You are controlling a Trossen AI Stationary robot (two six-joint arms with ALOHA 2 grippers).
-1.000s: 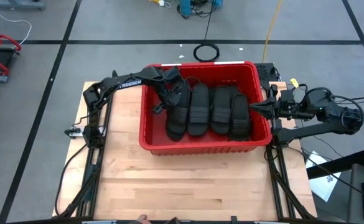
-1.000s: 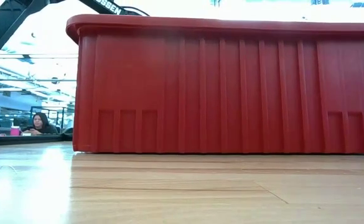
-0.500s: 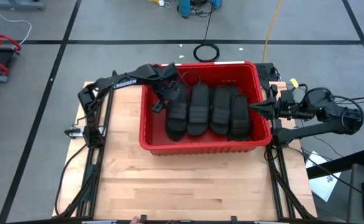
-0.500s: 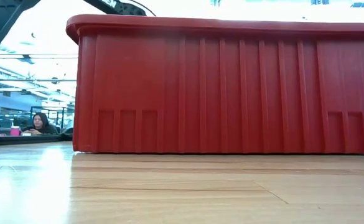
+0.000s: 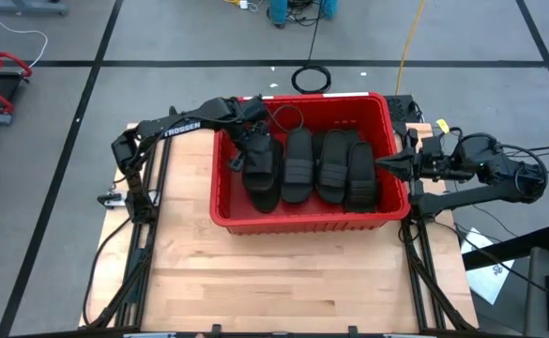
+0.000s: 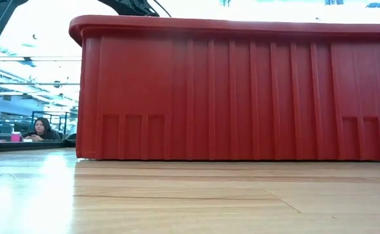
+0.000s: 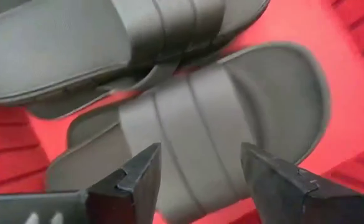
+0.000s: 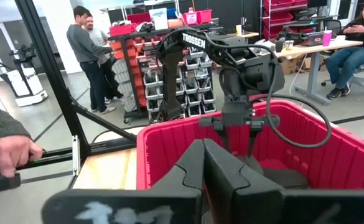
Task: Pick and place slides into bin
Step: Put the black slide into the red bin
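Note:
The red bin [image 5: 220,202] stands mid-table and fills the low view [image 6: 241,97]. Several black slides [image 5: 316,169] lie side by side on its floor. My left gripper [image 5: 253,148] hangs open inside the bin's left part. In the left wrist view my left gripper [image 7: 200,171] has a finger on either side of the leftmost slide's ribbed strap [image 7: 200,118], clear of it. A second slide [image 7: 107,43] overlaps that slide's edge. My right gripper [image 5: 384,164] is shut and empty at the bin's right rim, and it also shows in its wrist view [image 8: 203,165].
Bare wooden table [image 5: 283,272] lies in front of the bin. A black cable loop [image 5: 310,78] lies on the floor beyond the far edge. People stand and sit in the room [image 8: 85,56], a hand [image 8: 7,152] holds a bar at the left, and a seated person [image 6: 40,127] shows beyond the table.
My left arm has risen and its elbow has drawn back toward the table's left edge, while its gripper stays over the leftmost slide in the bin. My right arm has kept still.

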